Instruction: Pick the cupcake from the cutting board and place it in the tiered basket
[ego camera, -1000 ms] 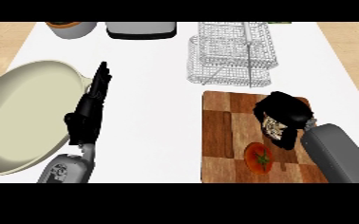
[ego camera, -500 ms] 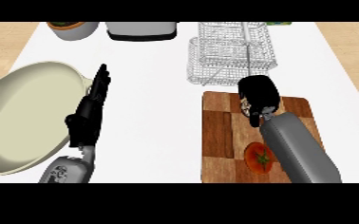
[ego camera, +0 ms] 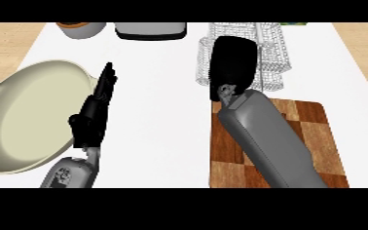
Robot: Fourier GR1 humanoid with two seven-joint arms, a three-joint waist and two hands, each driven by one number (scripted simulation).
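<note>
Count: one board (ego camera: pixel 316 126), one wire basket (ego camera: pixel 269 53), one plate (ego camera: pixel 36 117), one bowl (ego camera: pixel 81 28), one dark appliance (ego camera: pixel 151 29), two hands.
Cupcake: not visible anywhere; whether the right hand covered it could not be told, so its heading and long axis could not be told either.
Right hand (ego camera: pixel 233 66): lay over the basket's left part, back of the hand toward the view, fingers pointing away from the board; how far they were curled, and whether they held anything, could not be told.
Right forearm: ran from the basket slantwise across the board from its far left corner to the right of its middle at the view's lower edge.
Left hand (ego camera: pixel 97 109): well to the left of the basket, just beside the plate's right rim, fingers straight and together, holding nothing.
Basket: stood just beyond the board's far edge, touching the view's upper edge.
Board: the uncovered part of its right half showed bare wood.
Open room: a broad strip of white counter (ego camera: pixel 158 102) lay between the left hand and the basket; the bowl and appliance sat left of the basket along the far edge.
</note>
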